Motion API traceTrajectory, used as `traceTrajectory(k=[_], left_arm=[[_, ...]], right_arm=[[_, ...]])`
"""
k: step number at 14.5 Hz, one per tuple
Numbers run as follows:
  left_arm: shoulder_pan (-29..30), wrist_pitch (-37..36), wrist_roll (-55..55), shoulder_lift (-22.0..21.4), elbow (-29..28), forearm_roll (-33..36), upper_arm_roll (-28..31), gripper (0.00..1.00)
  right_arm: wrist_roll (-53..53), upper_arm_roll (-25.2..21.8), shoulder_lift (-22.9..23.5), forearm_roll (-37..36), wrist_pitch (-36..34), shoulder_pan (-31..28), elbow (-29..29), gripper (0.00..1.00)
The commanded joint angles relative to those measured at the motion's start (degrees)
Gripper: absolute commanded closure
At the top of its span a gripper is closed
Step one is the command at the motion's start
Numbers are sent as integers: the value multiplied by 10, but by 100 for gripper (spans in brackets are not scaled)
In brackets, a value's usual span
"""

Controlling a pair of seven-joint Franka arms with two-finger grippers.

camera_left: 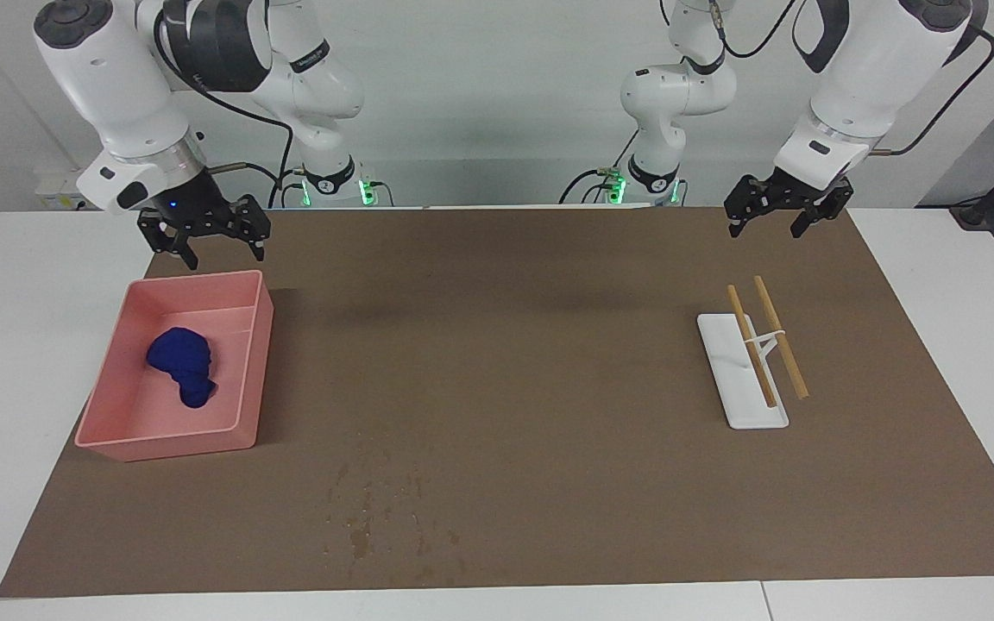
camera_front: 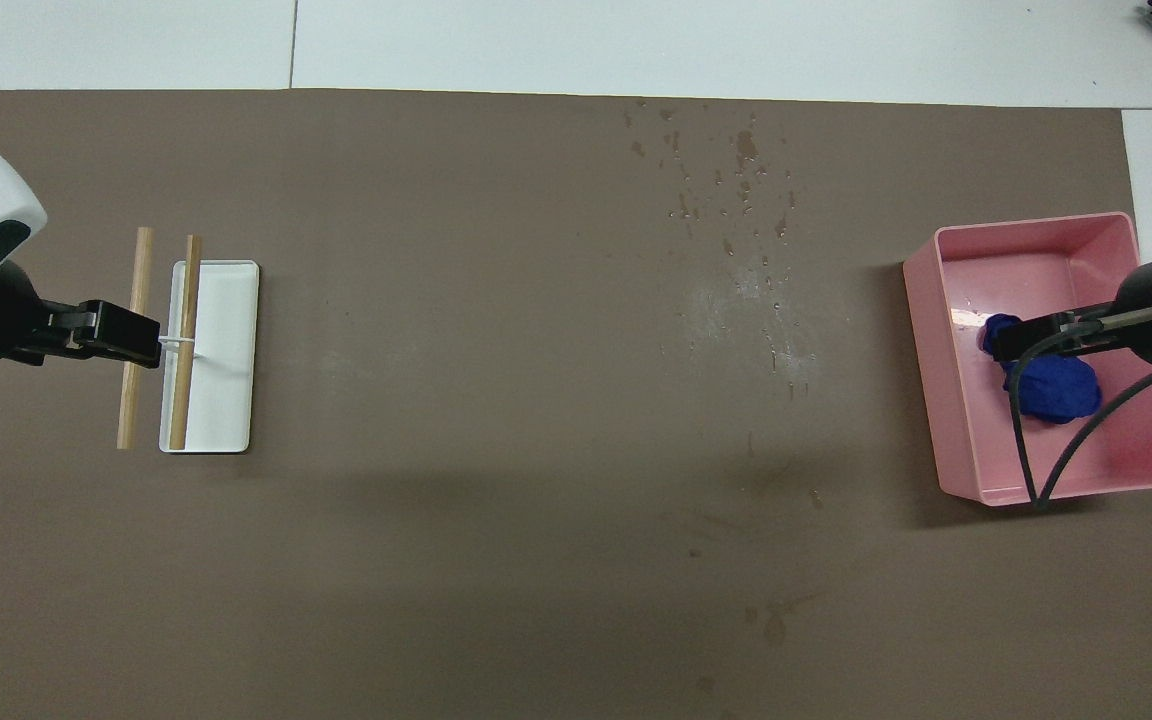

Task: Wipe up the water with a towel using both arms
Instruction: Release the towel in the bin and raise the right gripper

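Two white arms, two black grippers. One blue towel [camera_left: 182, 365], one pink bin [camera_left: 261, 349], one white tray [camera_left: 726, 366], two wooden sticks [camera_left: 780, 337], one brown mat [camera_left: 514, 345], one patch of water drops [camera_left: 385, 509].

Right gripper [camera_left: 204, 245]: raised, fingers spread, nothing between them. Hangs over the bin, at the right arm's end of the table; seen from overhead [camera_front: 1011, 345] covers the towel without touching it. Below it, the towel: bunched into a lump on the bin's floor, long axis running roughly from the robots' side toward the table's outer edge, the thicker part nearer the robots, a narrower tail pointing away from them. Bin long axis the same way.

Left gripper [camera_left: 777, 211]: raised, fingers spread, empty, waiting over the mat at the left arm's end. Lower down, the tray, lying lengthwise away from the robots. Sticks side by side, parallel, along the tray's length, held up on a small white stand; one over the tray, the other just off its edge.

Water drops scattered on the mat toward its outer edge, well apart from both grippers, nearer the bin than the tray.
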Motion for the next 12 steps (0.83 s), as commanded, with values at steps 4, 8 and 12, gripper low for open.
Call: traceTrajectory(k=[4,8,12], left_arm=[[4,7,3,-15,-18,8,-1,0],[4,7,3,-15,-18,8,-1,0],[4,8,3,-15,-18,8,-1,0]], right_arm=[[-4,-9,2,0,17,18,3,0],[-2,-61,2,1,9,74,6,0],[11,-124,1,1,-3,144,9,0]])
